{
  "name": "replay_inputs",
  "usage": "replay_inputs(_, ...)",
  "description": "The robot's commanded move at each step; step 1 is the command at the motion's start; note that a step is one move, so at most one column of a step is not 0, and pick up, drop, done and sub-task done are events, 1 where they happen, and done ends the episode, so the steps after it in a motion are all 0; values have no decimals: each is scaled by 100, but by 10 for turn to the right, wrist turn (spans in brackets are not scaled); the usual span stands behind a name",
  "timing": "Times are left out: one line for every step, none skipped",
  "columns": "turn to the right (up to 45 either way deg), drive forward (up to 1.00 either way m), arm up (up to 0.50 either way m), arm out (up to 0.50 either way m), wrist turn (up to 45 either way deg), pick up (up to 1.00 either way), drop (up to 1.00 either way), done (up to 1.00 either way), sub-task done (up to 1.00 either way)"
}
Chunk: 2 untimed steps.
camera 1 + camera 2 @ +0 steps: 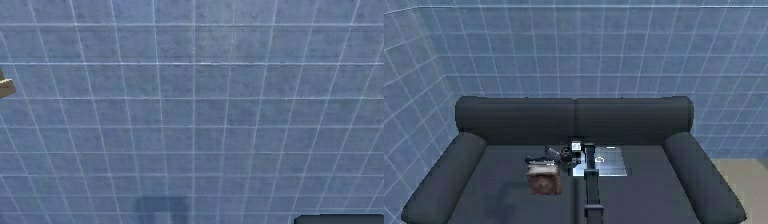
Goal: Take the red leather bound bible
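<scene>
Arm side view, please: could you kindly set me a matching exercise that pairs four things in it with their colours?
Things:
1. sofa
2. book on the seat
3. flat slab on the seat
4. wall

Colours:
A. blue, tiled
B. reddish brown
C. pale grey
D. near black

Pairs: 1-D, 2-B, 3-C, 4-A.

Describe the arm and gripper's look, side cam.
The arm is a dark square bar. At its far end sit two small white squares with black marks; left of them the gripper has a dark body and two thin fingers.
</scene>
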Motion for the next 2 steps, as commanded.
replay_inputs(0, 0, 0, 0, 240, 0, 0, 0, 0)
replay_inputs(0, 0, -30, 0, 0, 0, 0, 0, 0)
